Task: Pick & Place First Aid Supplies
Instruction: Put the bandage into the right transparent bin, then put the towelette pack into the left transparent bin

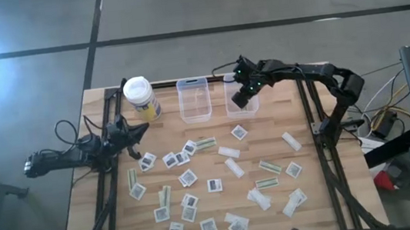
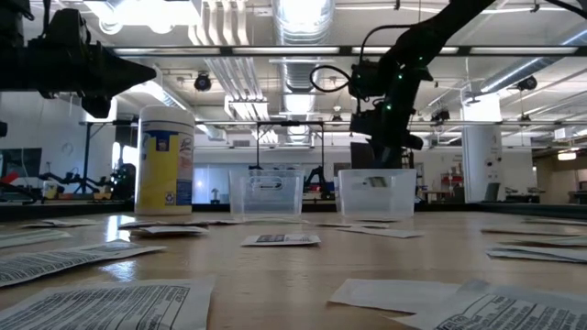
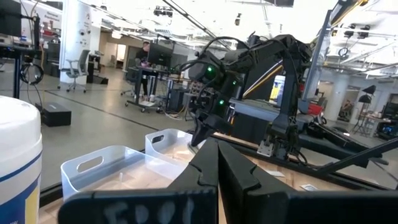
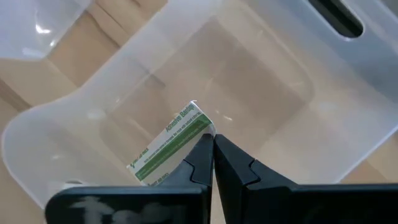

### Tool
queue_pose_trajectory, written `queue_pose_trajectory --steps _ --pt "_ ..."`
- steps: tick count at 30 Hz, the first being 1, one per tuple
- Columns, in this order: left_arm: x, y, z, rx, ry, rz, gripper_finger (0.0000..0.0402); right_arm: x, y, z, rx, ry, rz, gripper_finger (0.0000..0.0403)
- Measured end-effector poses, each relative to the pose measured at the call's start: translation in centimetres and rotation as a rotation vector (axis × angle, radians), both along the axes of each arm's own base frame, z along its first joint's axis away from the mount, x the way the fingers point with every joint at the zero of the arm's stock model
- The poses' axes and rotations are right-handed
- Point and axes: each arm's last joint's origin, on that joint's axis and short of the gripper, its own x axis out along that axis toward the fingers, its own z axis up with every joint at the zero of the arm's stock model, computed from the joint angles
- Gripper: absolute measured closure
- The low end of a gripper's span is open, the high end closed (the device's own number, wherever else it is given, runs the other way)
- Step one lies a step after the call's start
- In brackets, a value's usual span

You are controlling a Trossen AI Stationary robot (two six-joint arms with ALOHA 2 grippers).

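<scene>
Greenish strip (image 4: 171, 144) pinched by right end effector (image 4: 213, 144) above bin (image 4: 261, 93) (left closed).

greenish strip (image 4: 171, 146) partly hidden behind right claw (image 4: 213, 144)

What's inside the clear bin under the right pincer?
In the right bin only its bare clear floor shows. A green-printed strip hangs over it, pinched in the shut right pincer. The pincer and strip cover part of the floor, so that patch can't be checked.
</scene>
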Motion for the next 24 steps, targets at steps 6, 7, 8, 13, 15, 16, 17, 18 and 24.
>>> queue_pose_trajectory --steps 6,7,8,13,15,16,17,18,24 --pt "0.0 0.0 0.0 0.000 0.000 0.000 0.0401 0.0 0.0 0.0 0.003 0.004 -0.006 0.0382" --pt "0.0 0.0 0.0 0.000 0.000 0.000 0.0401 0.0 0.0 0.0 0.003 0.003 -0.006 0.0377" --pt "0.0 0.0 0.0 0.000 0.000 0.000 0.0401 0.0 0.0 0.0 0.003 0.003 -0.006 0.0371" --pt "0.0 0.0 0.0 0.000 0.000 0.000 0.0401 0.0 0.0 0.0 0.002 0.002 -0.006 0.0339" --pt "0.0 0.0 0.0 0.000 0.000 0.000 0.0401 0.0 0.0 0.1 -0.002 0.001 -0.003 0.0326" --pt "0.0 0.0 0.0 0.000 0.000 0.000 0.0401 -0.1 0.0 0.1 -0.004 -0.001 -0.003 0.0320" --pt "0.0 0.0 0.0 0.004 0.002 0.001 0.0401 -0.1 0.0 0.2 -0.005 -0.002 -0.004 0.0314" --pt "0.0 0.0 0.0 0.012 0.005 0.002 0.0401 -0.1 0.0 0.4 -0.006 -0.004 -0.003 0.0308" --pt "0.0 0.0 0.0 0.043 0.019 0.006 0.0401 -0.3 0.2 3.2 -0.052 -0.060 0.021 0.0288"
